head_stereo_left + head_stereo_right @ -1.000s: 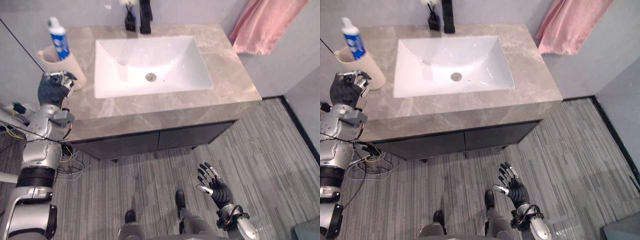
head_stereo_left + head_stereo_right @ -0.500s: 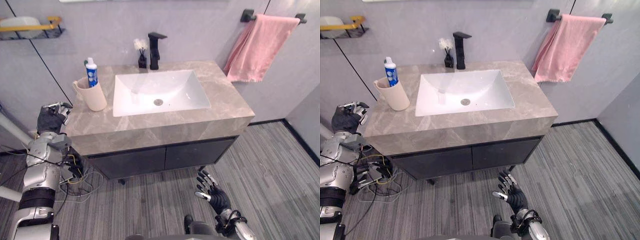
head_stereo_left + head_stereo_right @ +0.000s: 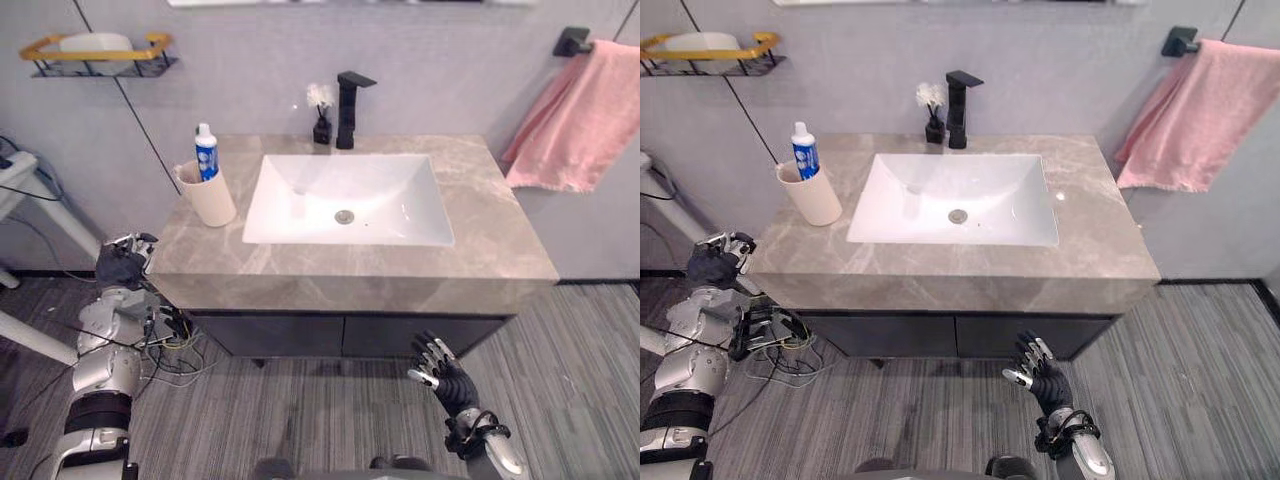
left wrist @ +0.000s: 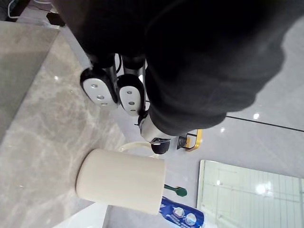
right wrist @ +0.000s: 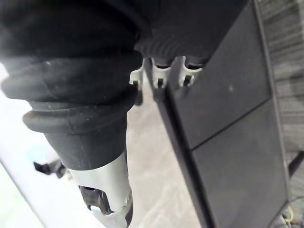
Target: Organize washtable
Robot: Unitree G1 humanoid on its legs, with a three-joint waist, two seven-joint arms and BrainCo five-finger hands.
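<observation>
A: Entry one, the washtable?
B: Grey marbled washtable (image 3: 350, 268), set against a grey wall. White rectangular basin (image 3: 390, 200) sunk in its middle. Dark cabinet fronts (image 3: 300, 335) below.

A: Listed on top?
B: Cream cup (image 3: 212, 198), upright, at 9 o'clock of the basin, just beside its rim. Blue-and-white toothpaste tube (image 3: 206, 153) standing in it, cap up. Green toothbrush end (image 4: 175, 191) poking from the same cup, seen in the left wrist view. Black faucet (image 3: 347, 100) at 12 o'clock. Small dark diffuser bottle (image 3: 321, 125) with white tufts just beside the faucet, on its 9 o'clock side.

A: Around it?
B: Pink towel (image 3: 585, 120) at 2 o'clock, hung on the wall past the counter's end. Yellow-railed wall shelf (image 3: 35, 47) at 10 o'clock, something white lying in it.

A: Hands?
B: Left hand (image 3: 122, 265) at 8 o'clock, off the counter's corner, apart from the cup; fingers clenched, grasping nothing. Right hand (image 3: 452, 380) at 5 o'clock, low before the cabinet, over striped grey floor (image 3: 580, 380); fingers released and spread, empty.
</observation>
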